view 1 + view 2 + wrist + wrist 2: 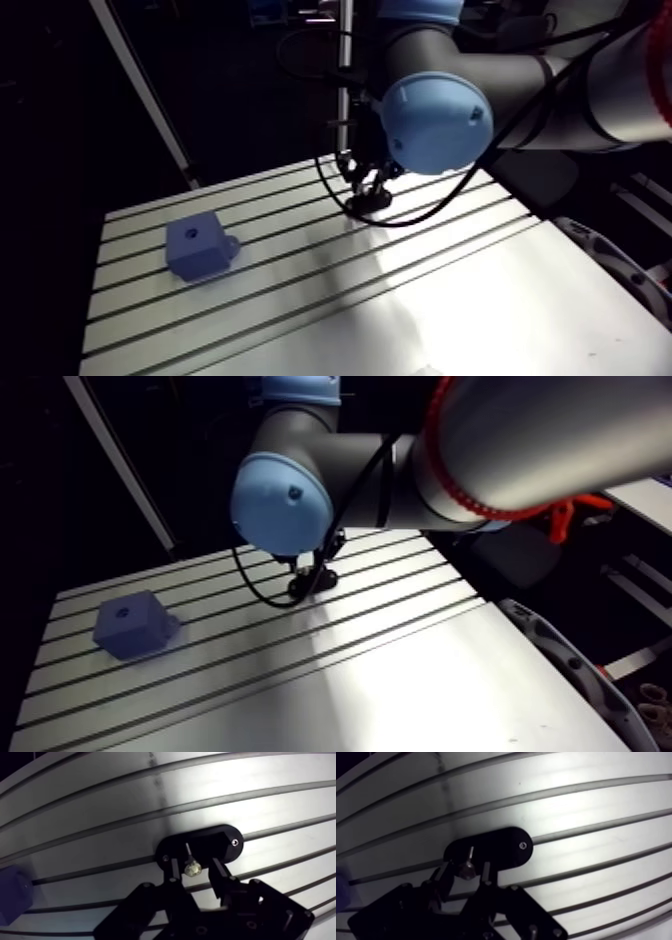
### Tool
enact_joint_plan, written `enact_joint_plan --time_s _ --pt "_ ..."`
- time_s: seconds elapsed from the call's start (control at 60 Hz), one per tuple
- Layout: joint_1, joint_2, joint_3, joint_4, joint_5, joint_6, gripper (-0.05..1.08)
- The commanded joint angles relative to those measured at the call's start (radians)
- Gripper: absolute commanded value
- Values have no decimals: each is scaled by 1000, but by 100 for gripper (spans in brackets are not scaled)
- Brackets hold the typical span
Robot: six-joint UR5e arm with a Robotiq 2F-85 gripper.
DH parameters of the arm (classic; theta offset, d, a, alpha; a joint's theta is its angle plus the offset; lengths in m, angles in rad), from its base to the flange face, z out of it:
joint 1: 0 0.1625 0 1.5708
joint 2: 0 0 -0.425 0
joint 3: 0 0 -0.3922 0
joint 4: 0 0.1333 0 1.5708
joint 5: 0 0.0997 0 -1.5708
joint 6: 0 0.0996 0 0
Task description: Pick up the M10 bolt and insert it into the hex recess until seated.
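Straddling the bolt, the gripper hangs low over a black oval holder on the slotted table. Its two fingers are apart, with a thin gap on each side of the bolt's pale head (no pressing contact shows in the wrist view). A thin shank runs from the head toward the holder's middle; whether it stands fully upright I cannot tell. A small screw marks the holder's rounded end. The blue block, with a dark hole in its top, sits near the table's left edge, well apart from the gripper. Bare slotted surface lies between them.
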State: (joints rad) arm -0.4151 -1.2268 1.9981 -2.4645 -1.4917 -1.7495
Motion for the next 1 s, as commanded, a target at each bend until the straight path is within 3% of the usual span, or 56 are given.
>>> enact_joint_plan --time_s 0.017,1.0 --pt "-1 0 0 0 1 0 59" --pt "1 5 0 0 1 0 68"
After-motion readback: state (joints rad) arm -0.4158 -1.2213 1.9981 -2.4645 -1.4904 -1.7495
